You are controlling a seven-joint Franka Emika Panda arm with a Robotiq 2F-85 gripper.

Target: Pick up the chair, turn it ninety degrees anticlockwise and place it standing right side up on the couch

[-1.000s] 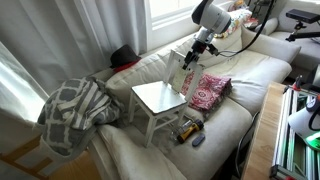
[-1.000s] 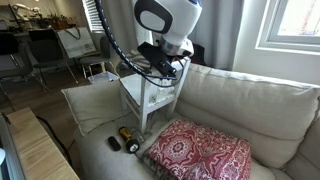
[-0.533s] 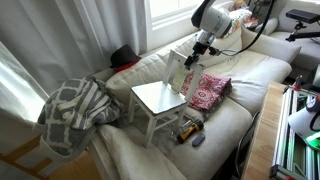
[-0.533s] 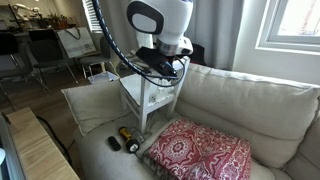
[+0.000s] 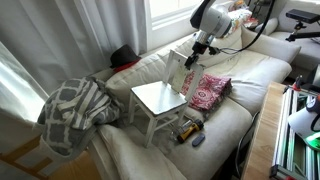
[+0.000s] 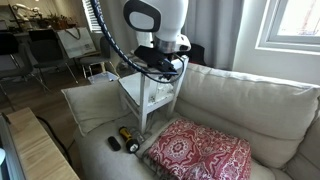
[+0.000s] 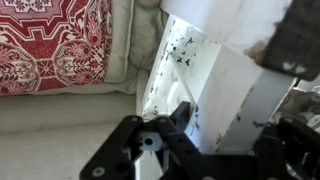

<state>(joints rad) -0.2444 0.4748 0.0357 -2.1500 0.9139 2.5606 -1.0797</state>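
Wrist view | gripper (image 7: 160, 125) clamped on chair (image 7: 212, 80) back | chair upright on couch (image 5: 250, 72) beside red cushion (image 7: 50, 45)

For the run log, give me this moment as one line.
hand: at chair back, grip unclear | chair: upright on couch

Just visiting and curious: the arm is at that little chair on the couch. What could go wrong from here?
The chair stands on the soft couch; its thin legs could sink unevenly and it might tip.
The gripper is at the top of the chair's back, so a sideways pull could lever it over.
Small objects lie by the legs; a shifted chair could land on them.
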